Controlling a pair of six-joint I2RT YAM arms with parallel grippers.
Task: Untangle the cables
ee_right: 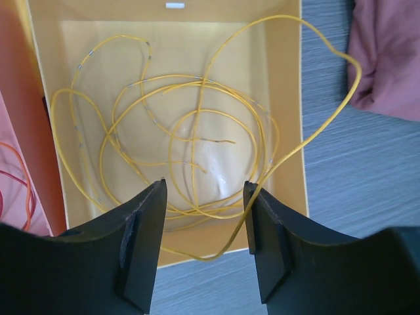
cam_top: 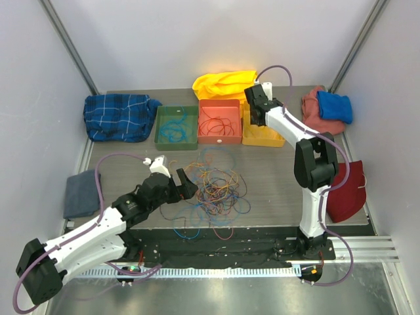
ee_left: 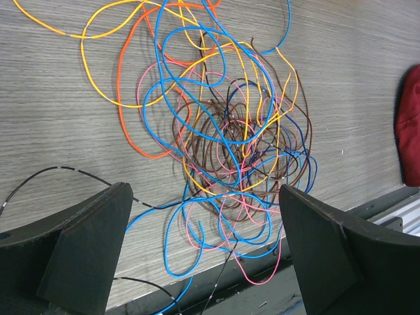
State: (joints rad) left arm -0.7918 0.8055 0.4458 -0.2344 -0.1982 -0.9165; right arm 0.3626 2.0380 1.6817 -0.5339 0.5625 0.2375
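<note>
An orange box [cam_top: 219, 140] stands at the back of the table [cam_top: 275, 177]. Touching its left side is a green box [cam_top: 176, 145], touching its right a yellow box [cam_top: 262, 140]. Just behind it lies a yellow cloth [cam_top: 223, 82]. Far left of it is a blue checked cloth [cam_top: 118, 116], far right a pink cloth [cam_top: 314, 111] under a blue towel [cam_top: 335, 106]. Nearer than it, a grey cloth [cam_top: 83, 193] lies left and a dark red cloth [cam_top: 348, 190] right.

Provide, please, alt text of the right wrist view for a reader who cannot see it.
Yellow cables lie coiled inside a yellow bin, one loop draping over its right rim above the grey table. The open right end effector is poised over the bin's near edge; a reddish cloth lies at upper right.
</note>
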